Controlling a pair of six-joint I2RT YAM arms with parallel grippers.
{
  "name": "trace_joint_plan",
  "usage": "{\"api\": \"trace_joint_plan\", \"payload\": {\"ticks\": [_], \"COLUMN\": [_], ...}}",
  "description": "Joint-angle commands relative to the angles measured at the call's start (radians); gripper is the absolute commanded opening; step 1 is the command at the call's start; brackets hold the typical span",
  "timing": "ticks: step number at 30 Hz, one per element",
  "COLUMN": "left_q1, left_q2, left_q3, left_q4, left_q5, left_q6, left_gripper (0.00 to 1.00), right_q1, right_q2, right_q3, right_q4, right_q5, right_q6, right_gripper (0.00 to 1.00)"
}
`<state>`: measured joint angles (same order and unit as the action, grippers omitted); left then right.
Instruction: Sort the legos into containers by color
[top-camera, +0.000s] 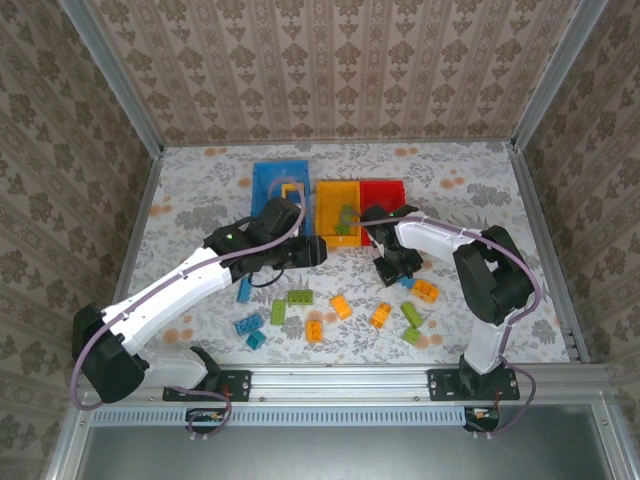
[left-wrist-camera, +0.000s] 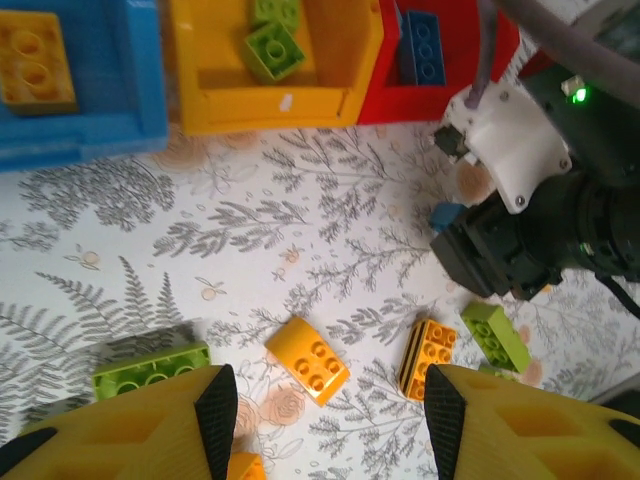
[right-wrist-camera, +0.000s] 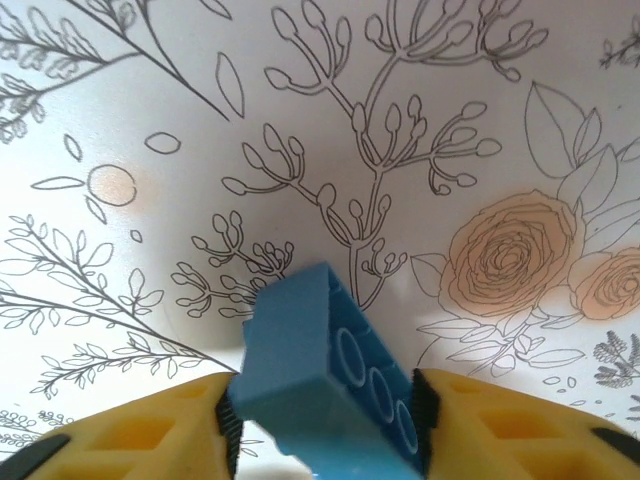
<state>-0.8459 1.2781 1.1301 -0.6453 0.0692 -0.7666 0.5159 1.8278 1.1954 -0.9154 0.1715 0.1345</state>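
Your right fingers (right-wrist-camera: 520, 430) pinch the blue brick (right-wrist-camera: 320, 370) askew, so it may twist loose on lifting; your left fingers (left-wrist-camera: 130, 430) hang spread, empty.

A blue plastic bin (left-wrist-camera: 80, 130), a yellow plastic bin (left-wrist-camera: 230, 108) and a red plastic bin (left-wrist-camera: 410, 103) are ranged side by side on the floral worktop (left-wrist-camera: 300, 230). An orange-yellow studded brick (left-wrist-camera: 308, 360) is seen lying just ahead of the parted left gripper (left-wrist-camera: 327, 410).
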Motion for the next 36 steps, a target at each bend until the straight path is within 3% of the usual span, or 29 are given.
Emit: {"api": "trace_joint_plan", "payload": {"ticks": [1, 9, 12, 18, 26, 36], "left_q1": [-0.015, -0.022, -0.025, -0.033, -0.034, -0.034], "left_q2": [-0.006, -0.006, -0.006, -0.006, 0.054, 0.068], "left_q3": [-0.03, -0.03, -0.006, 0.049, 0.122, 0.141], "left_q4": [0.056, 0.075, 0.072, 0.074, 0.08, 0.082], "left_q5": [0.056, 0.067, 0.053, 0.014, -0.009, -0.014], "left_q6": [0.023, 0.032, 0.042, 0.076, 0.109, 0.111], "left_gripper": [0.55, 0.54, 0.54, 0.53, 0.53, 0.53], "right_q1": [-0.014, -0.016, -0.018, -0.057, -0.112, -0.15], "right_q2": [-0.004, -0.034, -0.1, -0.13, 0.107, 0.259], "right_q3": [-0.016, 0.007, 0.046, 0.21, 0.477, 0.577], "right_q4": [0.008, 0.033, 0.032, 0.051, 0.092, 0.122], "right_q5": [-0.031, -0.019, 0.001, -0.013, 0.01, -0.013], "right_q6": [0.006, -0.014, -0.006, 0.034, 0.103, 0.141], "right_gripper": [0.45, 0.21, 0.18, 0.16, 0.14, 0.15]}}
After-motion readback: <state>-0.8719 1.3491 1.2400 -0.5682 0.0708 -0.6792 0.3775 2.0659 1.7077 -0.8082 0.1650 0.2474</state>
